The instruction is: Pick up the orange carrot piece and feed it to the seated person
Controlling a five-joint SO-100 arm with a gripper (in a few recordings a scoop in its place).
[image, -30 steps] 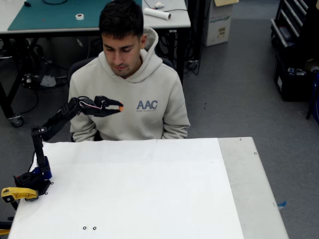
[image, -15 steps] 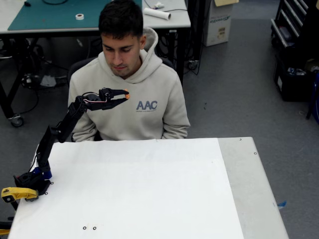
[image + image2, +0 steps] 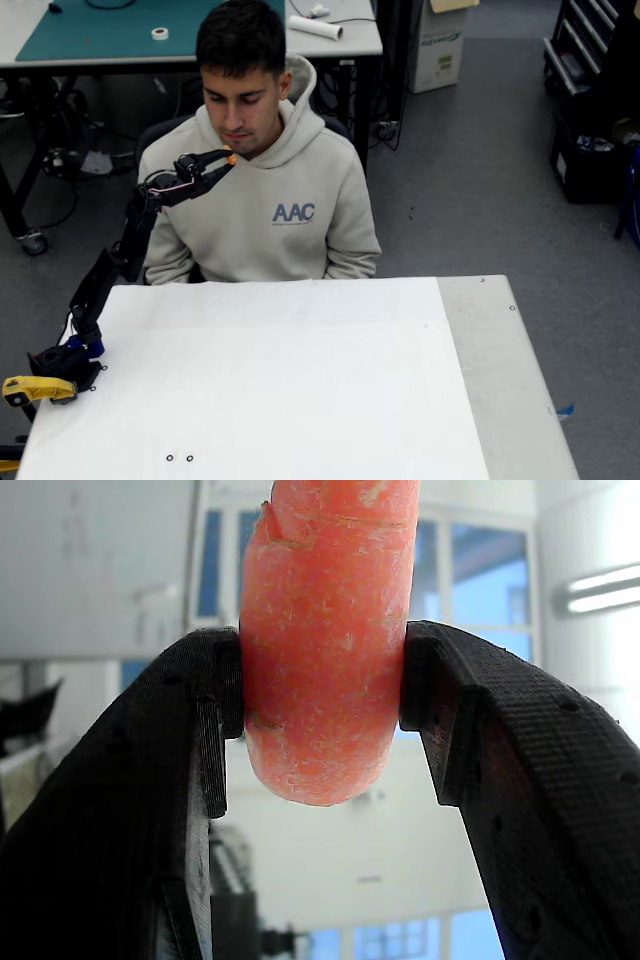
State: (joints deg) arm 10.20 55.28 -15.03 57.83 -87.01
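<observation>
Fixed & wrist views: orange carrot piece (image 3: pixel 325 650) was clamped betw. gripper (image 3: pixel 226 159) fingers (image 3: pixel 160 800), held raised just below seated person (image 3: pixel 260 190)'s chin.

A white sheet (image 3: pixel 270 380) is spread over a grey table (image 3: pixel 510 400). A yellow tool piece (image 3: pixel 35 388) is seen at the sheet's left edge, and two small black rings (image 3: pixel 179 458) near its front edge. Behind, a desk (image 3: pixel 350 35) carries a teal mat (image 3: pixel 110 28), a tape roll (image 3: pixel 160 33) and a white tube (image 3: pixel 315 27). A cardboard box (image 3: pixel 440 45) stands on the grey floor. In the wrist view, windows (image 3: pixel 480 580) and a ceiling light (image 3: pixel 600 588) are seen.
</observation>
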